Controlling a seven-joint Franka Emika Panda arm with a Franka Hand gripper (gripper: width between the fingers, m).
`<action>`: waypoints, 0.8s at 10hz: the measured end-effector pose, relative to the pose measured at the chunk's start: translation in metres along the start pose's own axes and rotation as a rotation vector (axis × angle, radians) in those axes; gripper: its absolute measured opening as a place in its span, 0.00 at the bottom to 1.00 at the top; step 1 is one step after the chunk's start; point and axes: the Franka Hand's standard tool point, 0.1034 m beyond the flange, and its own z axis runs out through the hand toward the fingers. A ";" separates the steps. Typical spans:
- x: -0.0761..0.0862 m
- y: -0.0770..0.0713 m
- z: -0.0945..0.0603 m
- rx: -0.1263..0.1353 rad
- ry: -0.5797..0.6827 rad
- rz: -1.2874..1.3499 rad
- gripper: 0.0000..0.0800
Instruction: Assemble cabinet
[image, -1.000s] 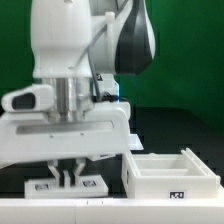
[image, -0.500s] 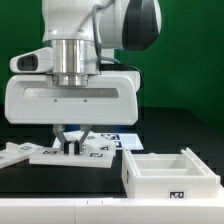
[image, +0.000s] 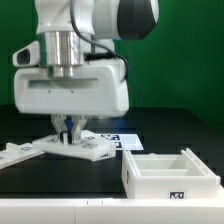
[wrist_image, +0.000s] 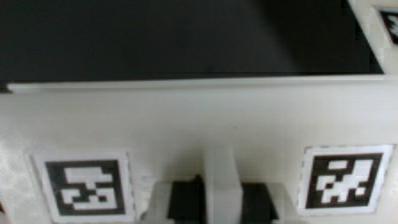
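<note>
Gripping flat panel (image: 90, 150) of the cabinet with gripper (image: 71, 130), closed nearly all the way, pinching a thin raised rib between the panel's two tags in the wrist view. Holding the panel tilted, low over the black table (image: 30, 180), mid-scene; possibly touching down with one edge, not clear enough to say. Keeping well apart from compartmented box (image: 170, 172), standing open-topped at the exterior view's right, nothing fitted into it. Leaving another loose white part (image: 12, 153) lying at the exterior view's left. Judging as early: one panel in hand, no joins showing. Remaining, by the look of it: carrying panel to box, seating it, adding the other pieces.
</note>
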 end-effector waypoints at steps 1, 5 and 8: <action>-0.007 0.002 -0.001 0.004 0.014 0.090 0.08; -0.019 -0.003 0.004 0.036 0.004 0.341 0.08; -0.081 -0.012 -0.013 -0.021 -0.133 0.542 0.08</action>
